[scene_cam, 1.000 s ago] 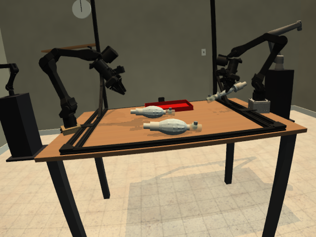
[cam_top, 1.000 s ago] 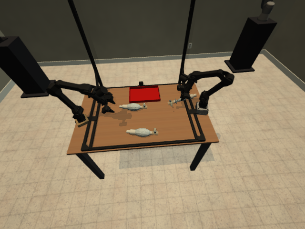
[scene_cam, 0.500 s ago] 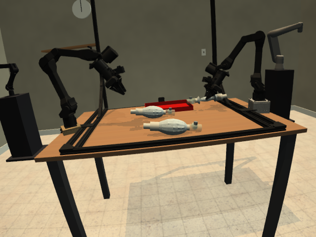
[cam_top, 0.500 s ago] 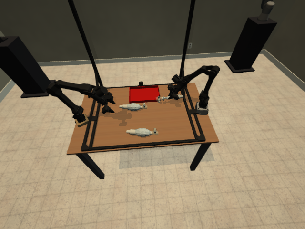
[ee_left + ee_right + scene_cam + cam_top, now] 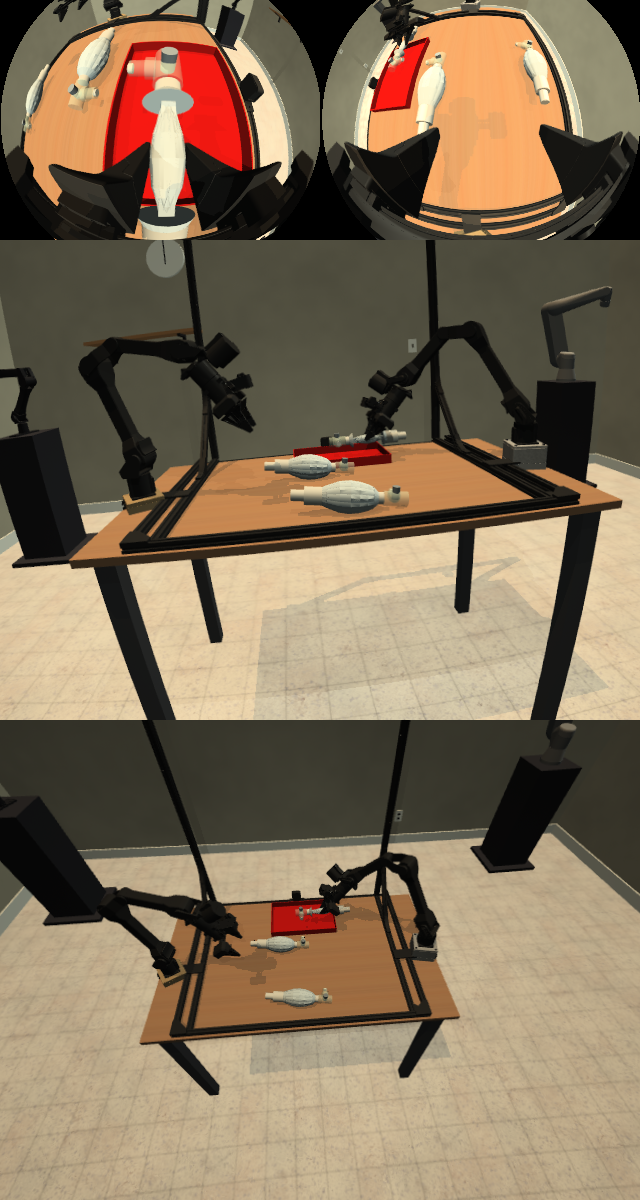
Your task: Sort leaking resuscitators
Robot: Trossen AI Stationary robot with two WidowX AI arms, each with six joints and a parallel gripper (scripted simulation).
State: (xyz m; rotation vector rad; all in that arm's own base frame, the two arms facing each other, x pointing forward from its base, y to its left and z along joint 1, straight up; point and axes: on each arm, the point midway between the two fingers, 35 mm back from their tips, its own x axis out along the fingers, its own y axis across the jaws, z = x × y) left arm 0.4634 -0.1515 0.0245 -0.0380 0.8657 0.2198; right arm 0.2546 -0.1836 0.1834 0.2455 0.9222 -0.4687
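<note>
My left gripper [image 5: 330, 911] [image 5: 368, 437] [image 5: 167, 147] is shut on the bag of one resuscitator [image 5: 343, 909] [image 5: 395, 435] [image 5: 168, 165]. The bag looks narrow and pressed in. The unit is over the red tray [image 5: 305, 932] [image 5: 200, 120] [image 5: 395, 92], its tail end reaching past the tray's wall in the top view; floor contact cannot be told. The middle resuscitator [image 5: 280, 944] [image 5: 309, 466] [image 5: 94, 57] [image 5: 431, 90] lies on the table in front of the tray. The front resuscitator [image 5: 299, 997] [image 5: 350, 495] [image 5: 536, 67] lies near the front rail. My right gripper [image 5: 239, 945] [image 5: 252, 429] [image 5: 491, 131] is open, empty and above the table.
Black rails run along the table's sides and front [image 5: 310, 1022] [image 5: 336, 522]. Uprights stand at the back corners. A small black box [image 5: 296, 895] [image 5: 251, 87] sits behind the tray. The middle unit lies close to the tray's front wall.
</note>
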